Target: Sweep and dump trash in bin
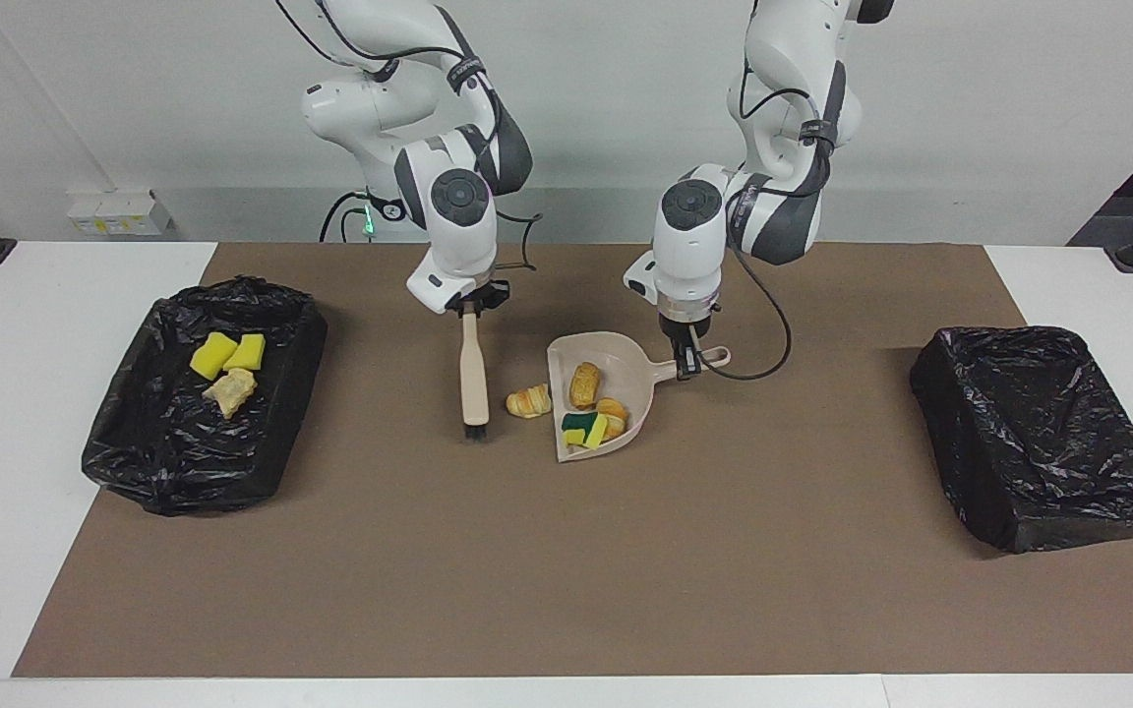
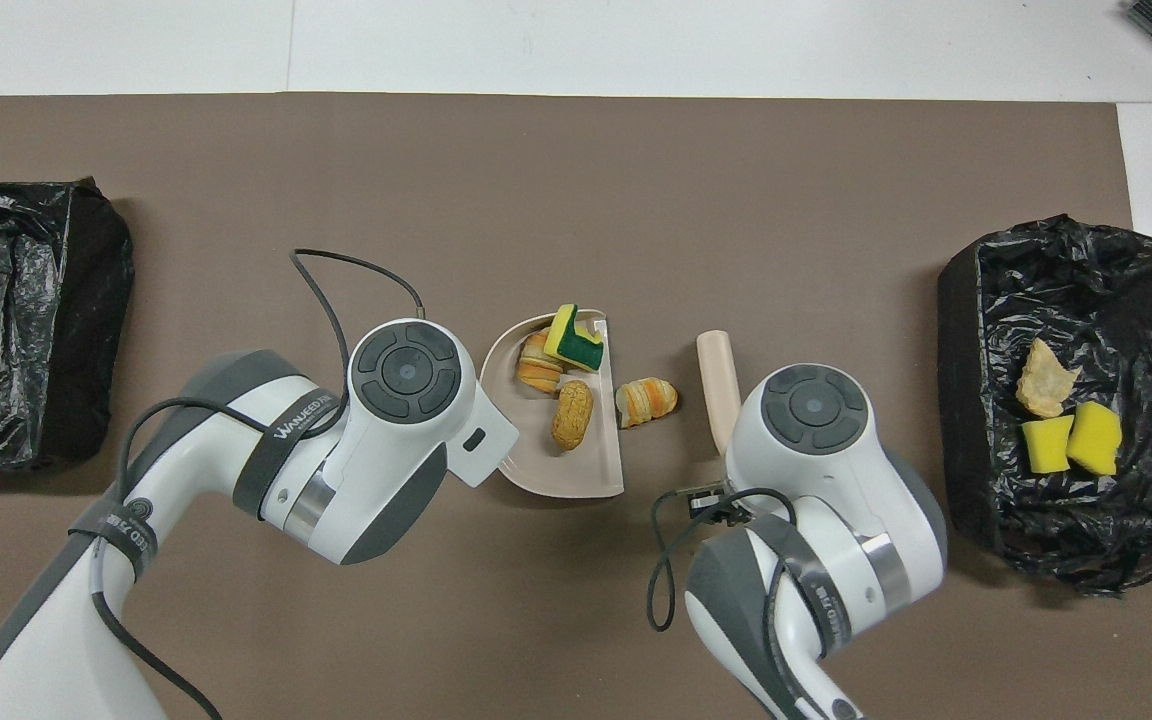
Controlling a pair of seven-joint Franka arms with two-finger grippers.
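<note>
My right gripper (image 1: 469, 307) is shut on the top of a beige brush (image 1: 473, 372), which hangs bristles down at the mat. My left gripper (image 1: 687, 360) is shut on the handle of the beige dustpan (image 1: 618, 358), which rests on the mat. Three pieces of trash lie in the pan: a green-and-yellow sponge (image 2: 574, 337), a tan piece (image 2: 572, 413) and an orange piece (image 2: 539, 368). One more orange piece (image 1: 528, 401) lies on the mat between the brush and the pan's mouth. In the overhead view both grippers are hidden under their wrists.
The black-lined bin (image 1: 183, 472) at the right arm's end of the table holds two yellow sponge chunks (image 1: 215, 354) and a tan scrap (image 1: 230, 391). A second black-lined bin (image 1: 1039, 492) stands at the left arm's end. A brown mat (image 1: 566, 570) covers the table.
</note>
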